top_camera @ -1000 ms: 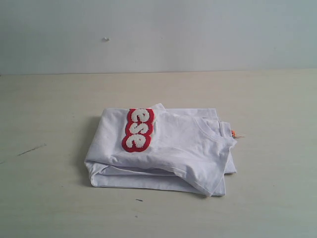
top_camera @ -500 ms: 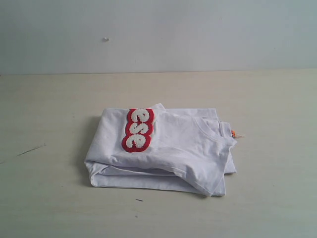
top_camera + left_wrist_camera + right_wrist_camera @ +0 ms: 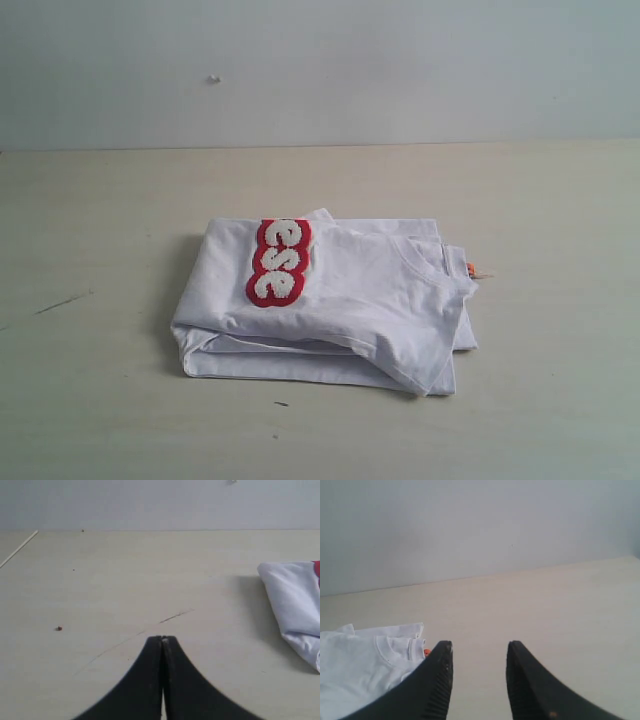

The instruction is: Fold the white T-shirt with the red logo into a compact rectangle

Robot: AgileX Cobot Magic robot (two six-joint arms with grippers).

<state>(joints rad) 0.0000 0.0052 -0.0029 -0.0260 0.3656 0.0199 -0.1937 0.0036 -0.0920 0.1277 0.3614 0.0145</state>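
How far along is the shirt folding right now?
Nearly finished, it seems. Done: the white T-shirt lies on the table as a compact stack, red logo on top. In hand: nothing; the left gripper is shut and empty, the right gripper open, both clear of the cloth. Left: perhaps squaring the uneven layers along the edge nearest the exterior camera.

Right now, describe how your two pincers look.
Both are matte black. The left pincer has two smooth fingers tapering in curves to narrow tips. The right pincer has the same smooth, tapering fingers. No cables show.
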